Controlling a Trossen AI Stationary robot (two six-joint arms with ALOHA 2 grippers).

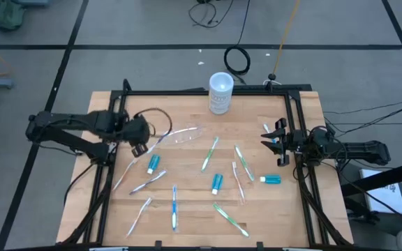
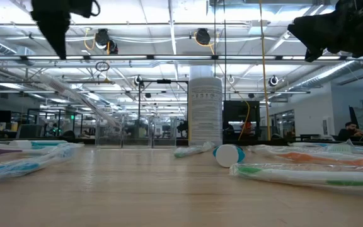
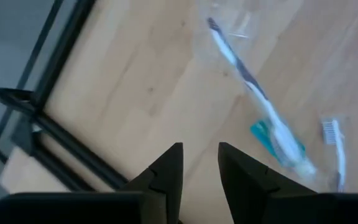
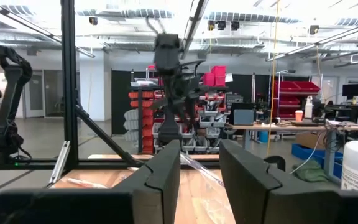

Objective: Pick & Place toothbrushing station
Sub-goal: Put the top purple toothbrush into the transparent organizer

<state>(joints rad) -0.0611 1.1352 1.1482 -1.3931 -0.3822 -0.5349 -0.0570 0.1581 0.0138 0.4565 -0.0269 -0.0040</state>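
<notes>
— While the clear tray [image 1: 184, 134] lies on the table [image 1: 117, 216] near the left gripper [image 1: 141, 145], is anything holding it?

— No. That gripper hangs just beside its end, fingers [image 3: 166, 171] slightly parted around nothing.

— And the right gripper [image 1: 273, 143]?

— At the right edge, well apart, jaws a little open, empty. The white cup [image 1: 220, 93] stands at the far edge; toothbrushes [image 1: 209, 154] lie scattered in front of the tray.

The desk [image 1: 187, 223] is smooth pale wood, the toothbrushing station [image 1: 184, 134] is clear shiny plastic, and the white cup [image 1: 220, 93] looks like matt plastic.
</notes>
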